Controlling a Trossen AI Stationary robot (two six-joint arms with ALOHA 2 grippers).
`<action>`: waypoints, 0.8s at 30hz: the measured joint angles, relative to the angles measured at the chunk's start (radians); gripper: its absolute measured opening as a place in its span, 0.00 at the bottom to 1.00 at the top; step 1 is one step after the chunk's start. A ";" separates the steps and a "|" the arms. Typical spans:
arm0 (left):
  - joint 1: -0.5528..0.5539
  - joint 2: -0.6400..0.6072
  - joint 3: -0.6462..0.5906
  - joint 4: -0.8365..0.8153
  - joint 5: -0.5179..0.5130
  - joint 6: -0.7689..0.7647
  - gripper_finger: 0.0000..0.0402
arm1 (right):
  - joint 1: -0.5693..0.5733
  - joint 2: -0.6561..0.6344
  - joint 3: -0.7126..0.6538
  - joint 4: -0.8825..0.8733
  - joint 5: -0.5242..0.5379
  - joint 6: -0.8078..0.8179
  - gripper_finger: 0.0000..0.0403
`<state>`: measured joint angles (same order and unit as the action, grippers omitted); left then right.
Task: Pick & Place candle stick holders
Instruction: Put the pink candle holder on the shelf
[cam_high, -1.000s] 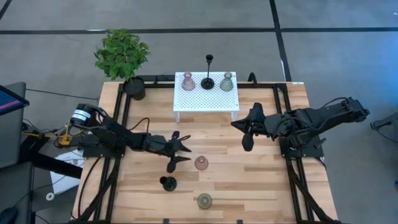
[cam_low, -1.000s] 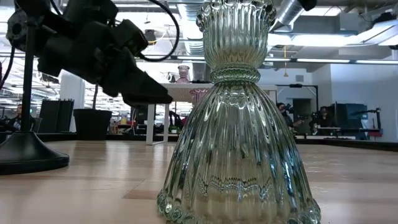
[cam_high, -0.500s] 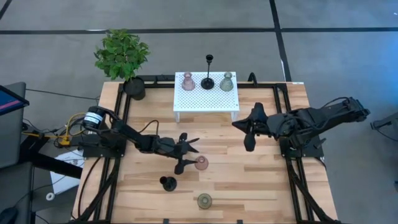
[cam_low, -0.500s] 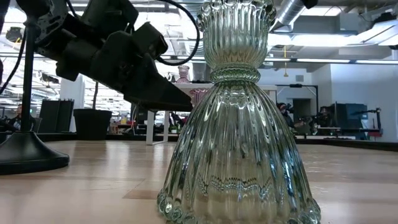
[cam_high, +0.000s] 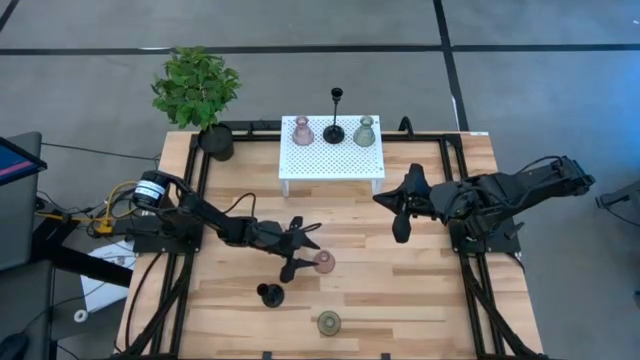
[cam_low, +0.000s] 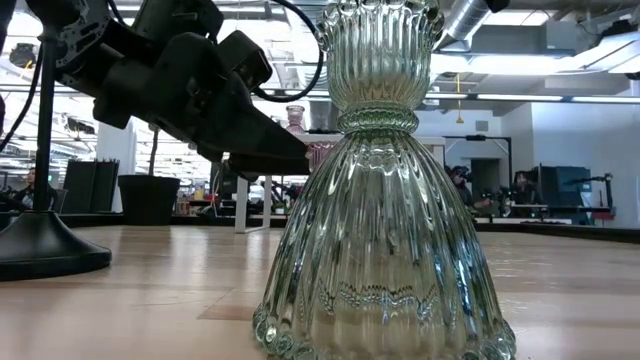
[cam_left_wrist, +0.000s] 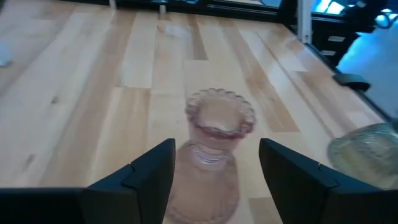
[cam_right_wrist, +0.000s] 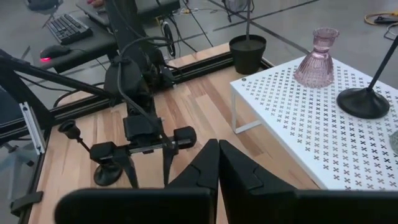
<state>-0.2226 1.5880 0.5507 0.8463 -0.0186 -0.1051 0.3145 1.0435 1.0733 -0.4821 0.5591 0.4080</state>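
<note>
A pink candle stick holder (cam_high: 324, 262) stands on its base on the wooden table, near the middle. My left gripper (cam_high: 308, 251) is open. In the left wrist view its fingers (cam_left_wrist: 151, 176) stand on either side of the pink holder (cam_left_wrist: 219, 119) without touching it. A black holder (cam_high: 270, 294) and an olive-green holder (cam_high: 329, 322) stand nearer the front edge. My right gripper (cam_high: 398, 234) hangs shut above the table's right half, holding nothing. Three more holders, pink (cam_high: 302, 130), black (cam_high: 335, 128) and green (cam_high: 365, 130), stand on the white perforated stand (cam_high: 330, 158).
A potted plant (cam_high: 203, 100) stands at the far left corner. The white stand takes up the middle of the far edge. In the low view the olive-green holder (cam_low: 380, 210) fills the foreground, with the black holder's base (cam_low: 45, 248) at the left. Bare wood lies to the right.
My left gripper has moved toward the table's right edge, up to the pink holder, and its open fingers now flank it. It has moved only slowly over the last half second. The holders have not moved.
</note>
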 joint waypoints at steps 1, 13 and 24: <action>0.000 0.002 0.000 0.000 0.006 -0.003 0.58 | 0.000 0.000 0.000 0.000 0.000 0.000 0.00; 0.000 0.081 0.040 -0.001 0.012 0.000 0.58 | 0.000 0.000 0.000 0.006 0.000 0.000 0.00; 0.008 0.141 0.111 0.007 0.020 -0.001 0.58 | 0.000 0.000 0.000 0.004 0.000 0.000 0.00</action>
<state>-0.2146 1.7290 0.6621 0.8536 0.0010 -0.1059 0.3145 1.0435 1.0733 -0.4785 0.5587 0.4080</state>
